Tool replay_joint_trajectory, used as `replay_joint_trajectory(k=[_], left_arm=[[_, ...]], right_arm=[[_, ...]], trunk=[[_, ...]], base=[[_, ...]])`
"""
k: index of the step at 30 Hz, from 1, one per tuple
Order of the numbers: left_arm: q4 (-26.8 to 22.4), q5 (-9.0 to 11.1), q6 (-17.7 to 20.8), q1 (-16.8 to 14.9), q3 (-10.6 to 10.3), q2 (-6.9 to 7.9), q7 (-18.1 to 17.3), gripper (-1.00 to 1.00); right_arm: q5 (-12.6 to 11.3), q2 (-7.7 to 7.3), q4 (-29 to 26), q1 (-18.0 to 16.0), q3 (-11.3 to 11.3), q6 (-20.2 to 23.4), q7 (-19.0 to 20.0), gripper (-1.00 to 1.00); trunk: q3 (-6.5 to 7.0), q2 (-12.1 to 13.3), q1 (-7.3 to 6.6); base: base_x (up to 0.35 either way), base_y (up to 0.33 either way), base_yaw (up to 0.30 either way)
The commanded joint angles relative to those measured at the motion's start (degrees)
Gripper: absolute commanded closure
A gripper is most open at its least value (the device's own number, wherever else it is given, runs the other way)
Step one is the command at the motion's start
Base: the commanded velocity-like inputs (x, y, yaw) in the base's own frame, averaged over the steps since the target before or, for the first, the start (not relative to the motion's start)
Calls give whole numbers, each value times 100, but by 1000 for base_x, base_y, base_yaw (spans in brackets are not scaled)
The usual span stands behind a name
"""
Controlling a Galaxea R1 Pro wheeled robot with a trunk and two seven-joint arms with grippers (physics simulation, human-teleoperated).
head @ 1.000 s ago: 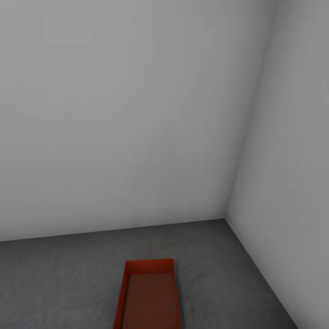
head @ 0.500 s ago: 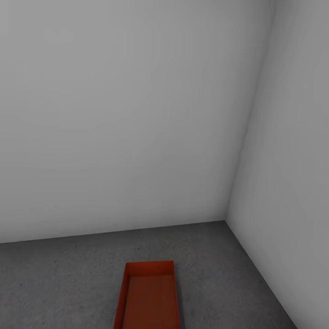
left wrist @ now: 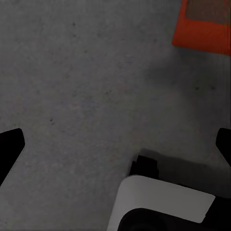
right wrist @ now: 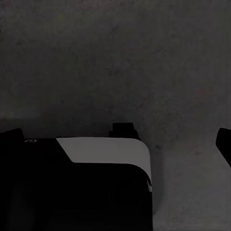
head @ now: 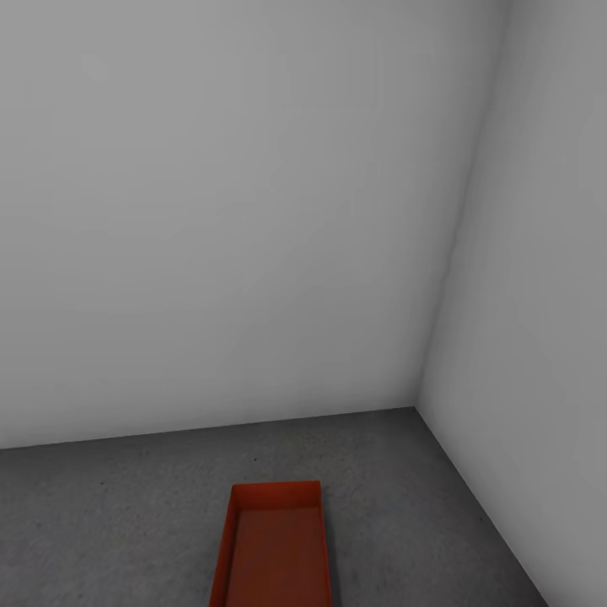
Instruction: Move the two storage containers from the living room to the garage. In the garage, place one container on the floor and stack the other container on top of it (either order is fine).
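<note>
Down low, the left gripper (left wrist: 115,142) hangs over bare floor (left wrist: 82,82) with its two dark fingertips (left wrist: 9,144) spread wide and nothing between them. An orange-red container (left wrist: 202,33) lies on that floor well apart from the jaws, off past one fingertip. Likewise the right gripper (right wrist: 118,139) is spread wide over dim floor, holding nothing. From the head view, the container (head: 274,548) sits on the grey concrete near a corner of pale walls (head: 236,219).
</note>
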Motion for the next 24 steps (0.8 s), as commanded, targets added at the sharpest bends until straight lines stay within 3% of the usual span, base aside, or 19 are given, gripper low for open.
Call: replay_joint_trajectory(k=[1, 4, 8, 18, 24], left_arm=[[-1, 43, -34, -3, -10, 4, -62, -100], [7, 77, -123, 68, -11, 34, -833, -100], [11, 98, -114, 224, -11, 77, -1438, -100], [12, 100, 117, 527, -11, 271, -1643, -100], [12, 101, 121, 641, -11, 281, -1641, -100]], right_arm=[[-46, 2, 17, -6, 46, -28, -5, -100], [-46, 3, 17, -5, 45, -28, -5, -100], [-46, 2, 17, -5, 46, -28, -5, -100], [-46, -8, 17, -5, 47, -28, -5, -100], [-46, -9, 17, -5, 46, -28, -5, -100]], trunk=[[-6, -4, 0], [-6, -4, 0], [-6, -4, 0], [-6, -4, 0], [-6, -4, 0]], base=[[0, 0, 0], [0, 0, 0], [0, 0, 0], [0, 0, 0], [0, 0, 0]])
